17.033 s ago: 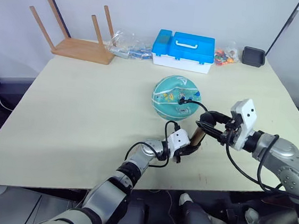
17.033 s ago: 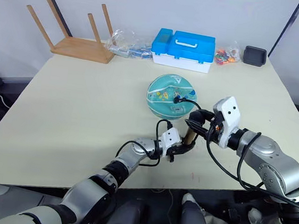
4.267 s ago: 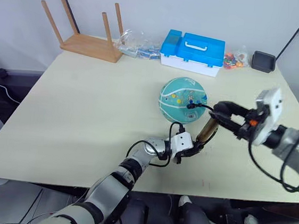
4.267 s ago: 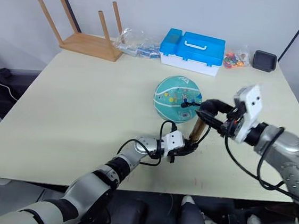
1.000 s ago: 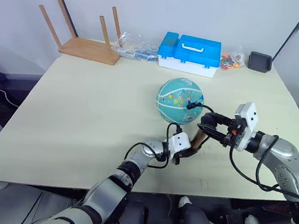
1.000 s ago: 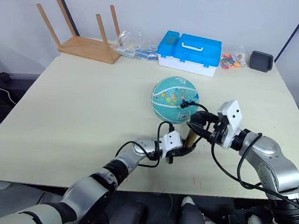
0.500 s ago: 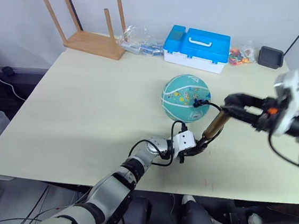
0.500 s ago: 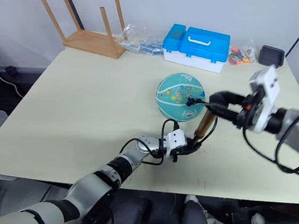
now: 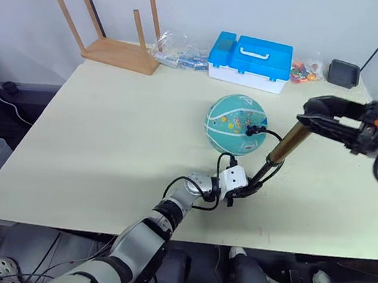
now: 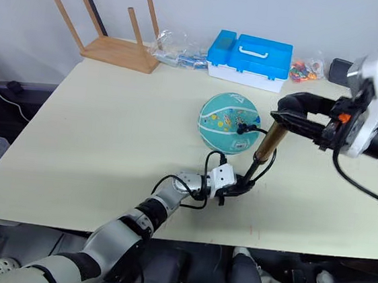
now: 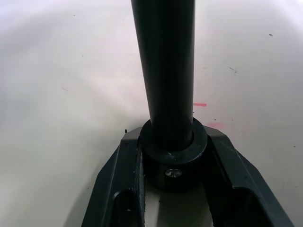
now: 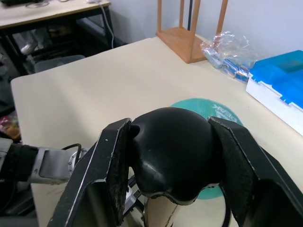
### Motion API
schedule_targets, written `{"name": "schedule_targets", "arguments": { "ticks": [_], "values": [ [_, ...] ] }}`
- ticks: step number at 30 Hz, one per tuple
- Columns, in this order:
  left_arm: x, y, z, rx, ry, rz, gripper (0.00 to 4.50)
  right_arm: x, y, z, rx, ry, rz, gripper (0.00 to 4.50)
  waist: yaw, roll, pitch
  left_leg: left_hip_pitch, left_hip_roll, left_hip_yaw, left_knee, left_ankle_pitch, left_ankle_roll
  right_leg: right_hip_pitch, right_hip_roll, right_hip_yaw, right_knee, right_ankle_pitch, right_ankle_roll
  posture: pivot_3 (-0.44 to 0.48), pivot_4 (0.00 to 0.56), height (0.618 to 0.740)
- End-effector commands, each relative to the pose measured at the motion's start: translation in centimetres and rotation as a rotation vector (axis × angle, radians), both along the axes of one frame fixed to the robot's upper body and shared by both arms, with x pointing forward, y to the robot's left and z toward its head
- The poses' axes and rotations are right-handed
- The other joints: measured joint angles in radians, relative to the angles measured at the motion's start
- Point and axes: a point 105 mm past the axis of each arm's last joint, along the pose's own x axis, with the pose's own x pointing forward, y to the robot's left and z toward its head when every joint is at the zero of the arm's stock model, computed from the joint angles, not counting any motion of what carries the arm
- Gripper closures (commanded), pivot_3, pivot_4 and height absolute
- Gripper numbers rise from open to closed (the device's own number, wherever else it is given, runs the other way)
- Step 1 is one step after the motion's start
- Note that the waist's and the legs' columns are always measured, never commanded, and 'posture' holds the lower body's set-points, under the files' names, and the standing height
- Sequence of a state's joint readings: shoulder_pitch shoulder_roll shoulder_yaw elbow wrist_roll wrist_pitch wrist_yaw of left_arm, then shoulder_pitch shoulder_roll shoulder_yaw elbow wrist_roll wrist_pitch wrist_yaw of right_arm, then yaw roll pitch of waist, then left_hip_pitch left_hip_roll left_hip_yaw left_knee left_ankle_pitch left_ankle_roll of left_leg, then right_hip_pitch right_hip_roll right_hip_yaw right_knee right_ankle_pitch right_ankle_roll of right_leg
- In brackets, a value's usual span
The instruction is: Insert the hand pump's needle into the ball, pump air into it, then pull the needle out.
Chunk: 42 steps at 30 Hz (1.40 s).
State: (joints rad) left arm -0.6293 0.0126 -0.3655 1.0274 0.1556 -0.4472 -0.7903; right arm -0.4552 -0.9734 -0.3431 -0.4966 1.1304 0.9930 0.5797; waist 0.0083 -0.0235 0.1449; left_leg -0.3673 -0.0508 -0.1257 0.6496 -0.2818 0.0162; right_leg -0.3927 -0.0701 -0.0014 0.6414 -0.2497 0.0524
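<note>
Left gripper (image 11: 173,161) clamped on hand pump (image 9: 287,143) base cap at the table (image 9: 109,126), right gripper (image 12: 173,161) gripping its T-handle (image 12: 173,156), hose into ball (image 9: 235,124).

My hand pump (image 9: 279,154) stands tilted on the table, its rod extended. Its hose and needle (image 9: 250,129) reach the teal ball (image 9: 235,123).

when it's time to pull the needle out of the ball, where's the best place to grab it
Probably the small black fitting where the hose meets the ball, approached from the robot's right side. It sticks out sideways there; the pin itself is buried, and tugging the thin hose could bend it.
</note>
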Motion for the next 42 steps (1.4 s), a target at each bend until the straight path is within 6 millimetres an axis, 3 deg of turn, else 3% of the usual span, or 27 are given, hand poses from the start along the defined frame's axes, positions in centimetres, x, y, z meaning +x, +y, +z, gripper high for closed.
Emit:
{"name": "schedule_targets", "arguments": {
  "ticks": [1, 5, 9, 14, 21, 26, 35, 39, 42],
  "values": [
    [-3.1, 3.5, -5.8, 0.183, 0.161, -0.005, 3.4, 1.3, 0.0, -5.9, -0.058, 0.125, -0.079, 2.45, -0.003, -0.005, -0.005, 0.001, 0.0, 0.0, -0.001, 0.0, 0.0, 0.0, 0.0, 0.0, 0.0, 0.0, 0.0, 0.0, 0.15, 0.74],
    [-3.2, 3.7, -5.9, 0.185, 0.161, -0.006, 3.4, 1.4, 0.6, -10.5, -0.107, 0.209, -0.07, 2.45, -0.021, -0.003, -0.009, 0.007, 0.002, 0.0, -0.002, 0.0, 0.0, 0.005, 0.001, 0.0, 0.0, -0.002, 0.003, 0.0, 0.15, 0.74],
    [-3.2, 4.2, -5.9, 0.187, 0.161, 0.008, 3.41, 1.2, 1.4, -16.4, -0.139, 0.323, -0.053, 2.45, -0.026, -0.009, -0.013, 0.015, 0.004, -0.001, -0.005, 0.0, 0.0, 0.012, 0.004, 0.0, -0.001, -0.004, 0.002, 0.0, 0.15, 0.74],
    [-3.2, 4.6, -6.0, 0.192, 0.162, 0.013, 3.41, 0.9, 2.0, -19.7, -0.157, 0.374, -0.042, 2.45, -0.028, -0.01, -0.02, 0.023, 0.007, 0.0, -0.014, 0.0, 0.0, 0.016, 0.008, 0.001, -0.003, -0.006, 0.0, 0.0, 0.15, 0.74],
    [-2.9, 4.8, -5.9, 0.195, 0.165, 0.025, 3.41, 1.7, 1.5, -14.8, -0.102, 0.24, -0.05, 2.45, -0.028, -0.009, -0.019, 0.023, 0.008, 0.0, -0.014, 0.0, 0.0, 0.016, 0.008, 0.001, -0.003, -0.006, -0.001, 0.0, 0.15, 0.74],
    [-2.9, 4.5, -5.9, 0.192, 0.166, 0.022, 3.41, 1.4, 0.7, -6.6, -0.024, 0.069, -0.04, 2.45, -0.025, -0.003, -0.012, 0.02, 0.007, 0.0, -0.014, 0.0, -0.001, 0.014, 0.008, 0.001, -0.003, -0.006, -0.001, 0.0, 0.15, 0.74],
    [-3.1, 4.1, -5.9, 0.189, 0.172, 0.011, 3.41, -1.3, -0.2, 4.8, 0.059, -0.113, 0.019, 2.45, -0.019, 0.005, 0.003, 0.006, 0.002, 0.0, -0.01, 0.0, 0.0, 0.003, 0.004, 0.0, -0.003, -0.002, -0.004, 0.0, 0.15, 0.74],
    [-3.3, 3.7, -5.9, 0.188, 0.172, -0.01, 3.41, -1.7, -0.2, 5.8, 0.055, -0.107, 0.031, 2.45, -0.015, 0.004, 0.004, 0.001, 0.001, 0.0, -0.006, 0.0, 0.0, -0.001, -0.001, 0.0, -0.002, -0.002, -0.004, 0.0, 0.15, 0.74],
    [-3.2, 3.6, -5.8, 0.186, 0.171, -0.008, 3.41, -0.8, 0.5, 2.6, 0.016, -0.017, 0.02, 2.45, -0.015, 0.004, 0.004, 0.001, 0.001, 0.0, -0.006, 0.0, 0.0, -0.002, -0.001, 0.0, -0.001, -0.002, -0.003, 0.0, 0.15, 0.74]
  ]
}}
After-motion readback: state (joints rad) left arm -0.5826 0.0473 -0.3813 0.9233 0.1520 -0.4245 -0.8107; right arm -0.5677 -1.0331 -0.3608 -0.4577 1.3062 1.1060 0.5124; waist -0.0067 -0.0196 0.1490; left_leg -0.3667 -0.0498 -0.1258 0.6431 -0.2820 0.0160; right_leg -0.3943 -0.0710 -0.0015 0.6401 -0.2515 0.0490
